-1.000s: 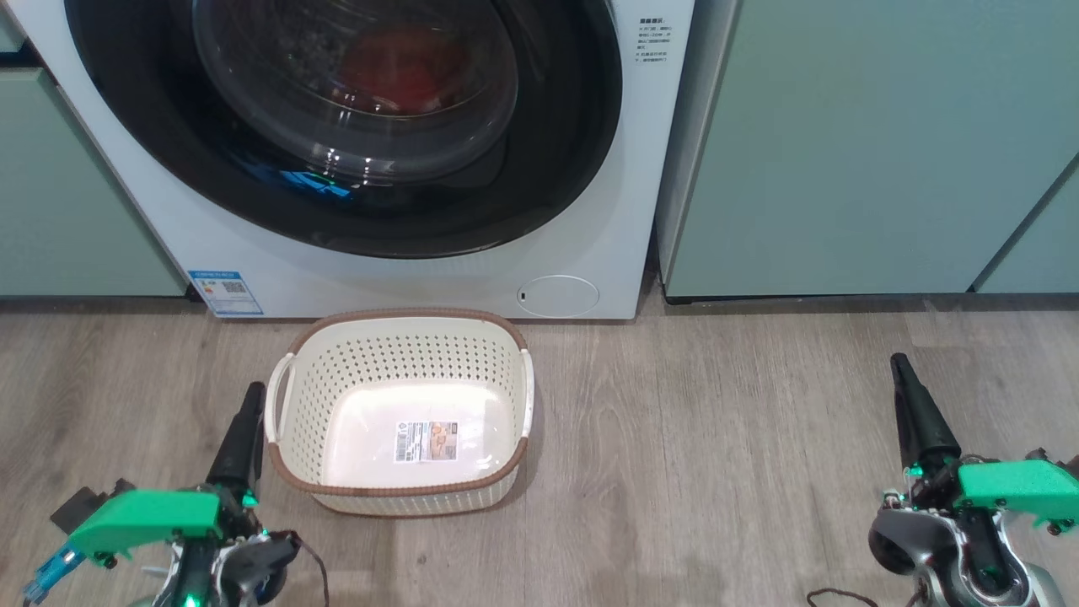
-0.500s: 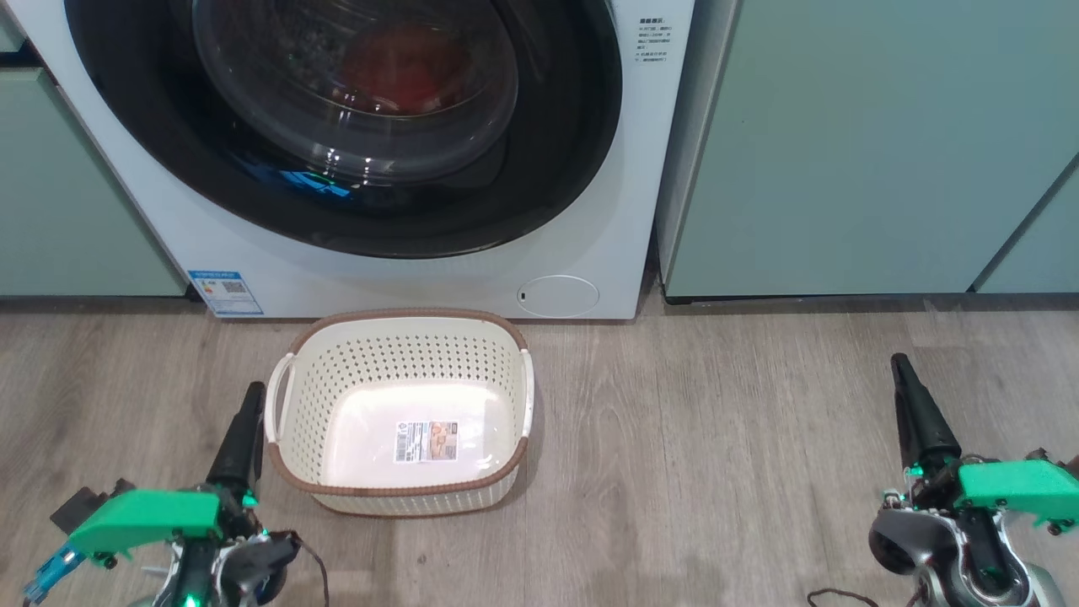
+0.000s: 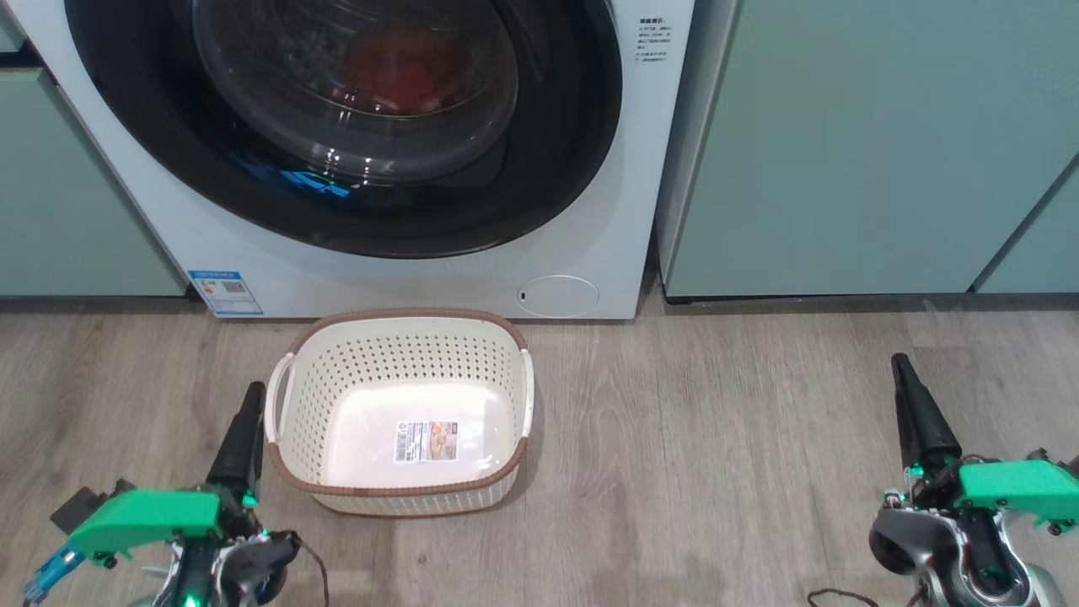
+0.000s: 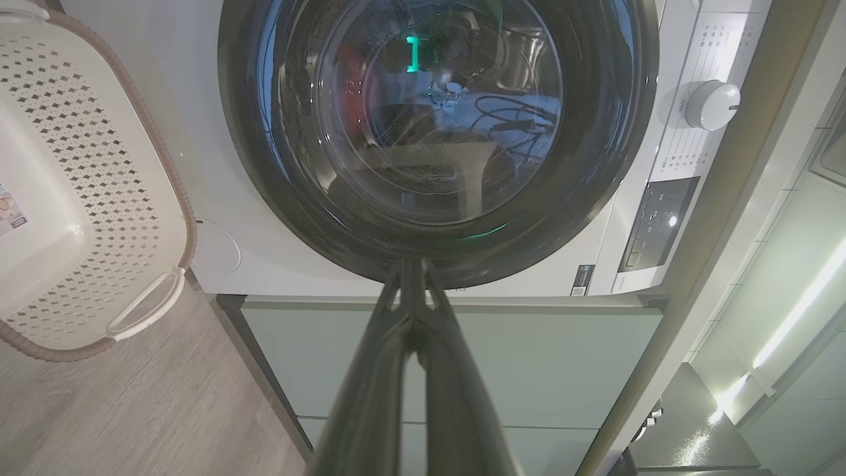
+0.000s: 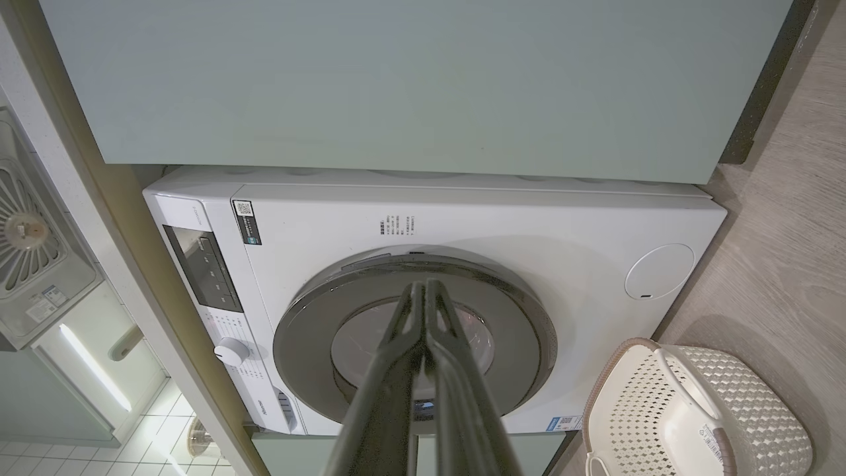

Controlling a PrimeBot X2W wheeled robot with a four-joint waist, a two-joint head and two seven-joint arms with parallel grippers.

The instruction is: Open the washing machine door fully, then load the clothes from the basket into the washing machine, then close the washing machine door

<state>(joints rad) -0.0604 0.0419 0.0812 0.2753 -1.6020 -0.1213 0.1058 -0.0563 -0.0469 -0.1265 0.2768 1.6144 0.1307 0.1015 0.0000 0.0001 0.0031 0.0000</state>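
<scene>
Wood floor [image 3: 716,438] spreads between the basket [image 3: 405,362] rim and the right gripper [image 3: 900,364].

Three cameras on one washing machine [image 3: 632,211] — one high, two at the wrists.

The head view looks forward and down from above the wooden floor [image 3: 716,438], with the basket [image 3: 396,362] mid-frame and only the machine's lower front along the top edge. The left wrist view sits low and close, facing the round door [image 4: 595,165] along its own fingers [image 4: 373,396], rolled so the machine's top points right. The right wrist view stands further off — rolled the other way, taking in the machine's whole front. All three share the door, the machine's front and the basket.
</scene>
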